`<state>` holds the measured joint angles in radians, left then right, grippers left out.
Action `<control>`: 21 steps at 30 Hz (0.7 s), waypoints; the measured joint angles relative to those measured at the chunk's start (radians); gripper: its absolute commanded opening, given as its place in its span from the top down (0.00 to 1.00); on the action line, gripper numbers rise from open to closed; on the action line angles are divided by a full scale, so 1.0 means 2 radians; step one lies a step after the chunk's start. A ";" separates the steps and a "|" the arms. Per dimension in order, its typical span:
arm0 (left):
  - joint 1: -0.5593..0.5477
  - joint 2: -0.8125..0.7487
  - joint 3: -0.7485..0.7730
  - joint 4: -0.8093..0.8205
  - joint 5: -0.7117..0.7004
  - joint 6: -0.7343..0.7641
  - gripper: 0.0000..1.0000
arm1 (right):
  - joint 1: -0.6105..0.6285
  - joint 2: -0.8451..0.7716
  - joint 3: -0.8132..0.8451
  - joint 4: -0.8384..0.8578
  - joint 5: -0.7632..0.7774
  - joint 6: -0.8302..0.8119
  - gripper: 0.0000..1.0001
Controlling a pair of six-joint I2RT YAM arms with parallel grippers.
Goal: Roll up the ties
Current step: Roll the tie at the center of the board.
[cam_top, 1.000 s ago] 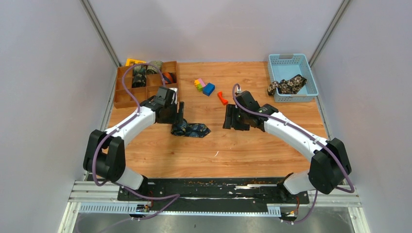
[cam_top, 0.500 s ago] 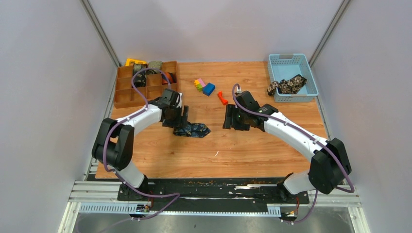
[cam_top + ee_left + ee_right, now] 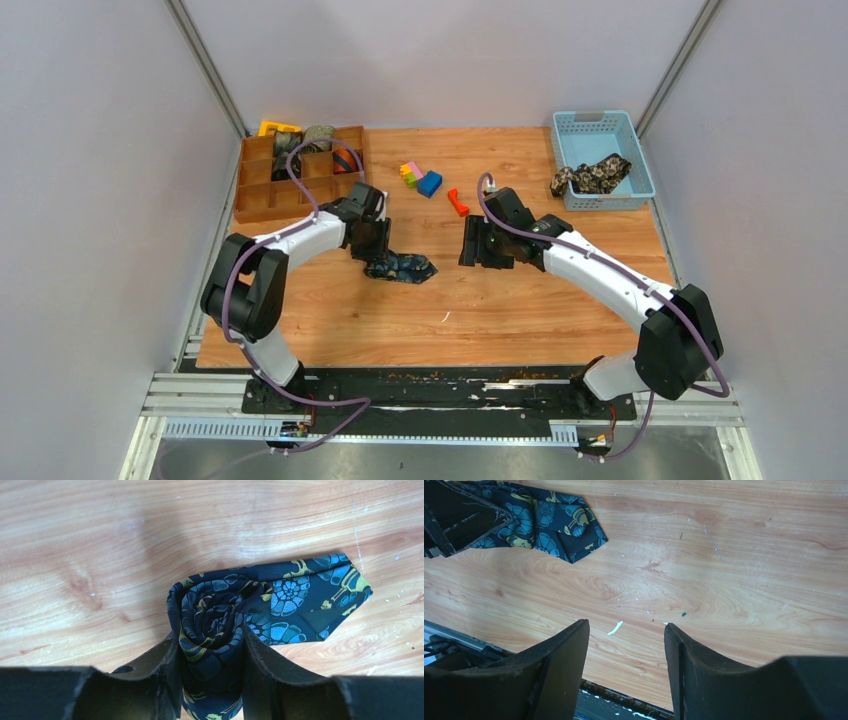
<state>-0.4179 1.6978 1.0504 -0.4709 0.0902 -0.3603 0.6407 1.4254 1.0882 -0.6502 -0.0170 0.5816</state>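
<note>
A navy tie with gold-teal paisley [image 3: 402, 267] lies on the table, mostly rolled into a coil [image 3: 212, 615], its pointed end [image 3: 325, 597] still flat to the right. My left gripper [image 3: 376, 256] is shut on the coil, one finger [image 3: 160, 665] on each side. My right gripper [image 3: 478, 243] is open and empty, apart to the right of the tie; the tie's point shows in the right wrist view [image 3: 559, 522]. A black-tan floral tie [image 3: 592, 176] hangs over the blue basket [image 3: 630, 135]. Rolled ties [image 3: 318, 140] sit in the brown box [image 3: 255, 205].
Small coloured plastic blocks [image 3: 421, 177] and an orange piece [image 3: 458, 203] lie at mid-back. The divided brown box is at back left, the blue basket at back right. A small white scrap [image 3: 446, 317] lies on the wood in front.
My left gripper has come down and closed on the coil, and the flat end of the tie is about where it was. The right arm has not moved.
</note>
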 measured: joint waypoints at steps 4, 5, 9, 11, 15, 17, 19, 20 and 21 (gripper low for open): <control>-0.033 0.013 0.023 -0.016 -0.039 0.000 0.68 | -0.002 0.000 -0.003 0.001 0.000 -0.004 0.42; -0.043 0.017 0.031 -0.023 -0.054 0.000 0.68 | -0.002 -0.001 -0.005 0.002 0.000 -0.004 0.42; -0.082 0.042 0.070 -0.062 -0.118 0.004 0.69 | -0.007 -0.007 -0.013 0.001 0.000 -0.006 0.42; -0.103 0.059 0.095 -0.087 -0.156 0.006 0.69 | -0.011 -0.013 -0.017 0.000 0.001 -0.007 0.42; -0.146 0.095 0.139 -0.133 -0.233 0.007 0.69 | -0.019 -0.025 -0.026 0.000 0.001 -0.008 0.42; -0.167 0.115 0.160 -0.155 -0.273 0.005 0.69 | -0.024 -0.033 -0.032 0.000 0.001 -0.008 0.42; -0.183 0.133 0.177 -0.173 -0.307 0.002 0.69 | -0.029 -0.041 -0.039 0.001 0.001 -0.008 0.42; -0.192 0.143 0.186 -0.184 -0.326 -0.001 0.69 | -0.032 -0.045 -0.042 0.001 0.001 -0.008 0.42; -0.200 0.153 0.195 -0.195 -0.344 -0.003 0.69 | -0.034 -0.049 -0.045 0.001 0.001 -0.008 0.42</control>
<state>-0.8185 2.0033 1.4395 -0.8616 -0.5968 -0.3672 0.5720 1.3273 0.9974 -0.6491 -0.0147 0.5659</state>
